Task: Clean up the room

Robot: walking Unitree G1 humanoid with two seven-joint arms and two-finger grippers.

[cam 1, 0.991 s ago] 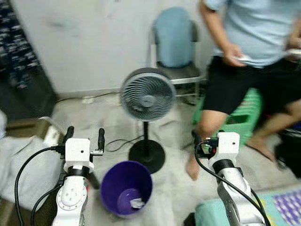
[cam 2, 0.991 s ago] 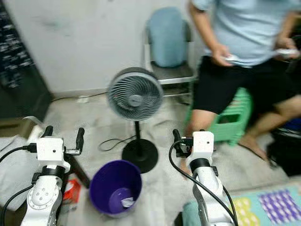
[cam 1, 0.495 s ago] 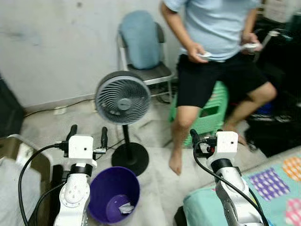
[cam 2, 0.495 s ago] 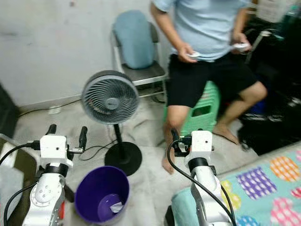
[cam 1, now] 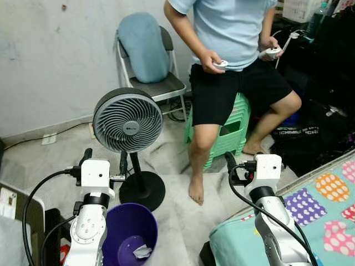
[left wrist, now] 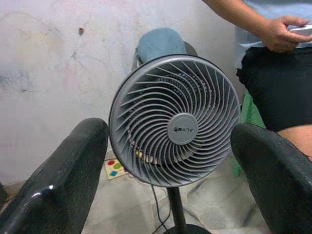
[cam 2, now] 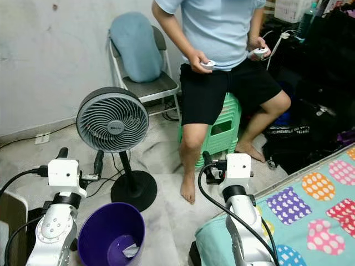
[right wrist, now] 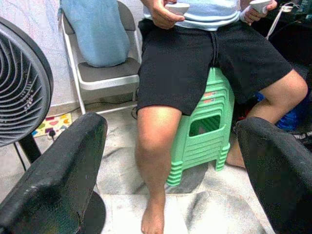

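even, soft indoor light, head views sharp, dark corner at right — wrist views slightly soft, near fingers (left wrist: 58, 180) blurred

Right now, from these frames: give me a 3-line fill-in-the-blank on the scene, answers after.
1. The crumpled paper scrap lies inside the ____ bin.
2. The person sits on a stack of ____ stools.
3. The standing fan is in front of the left gripper, whose fingers are ____.

Missing words: purple; green; open

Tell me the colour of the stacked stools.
Green stools, clearest in the right wrist view.
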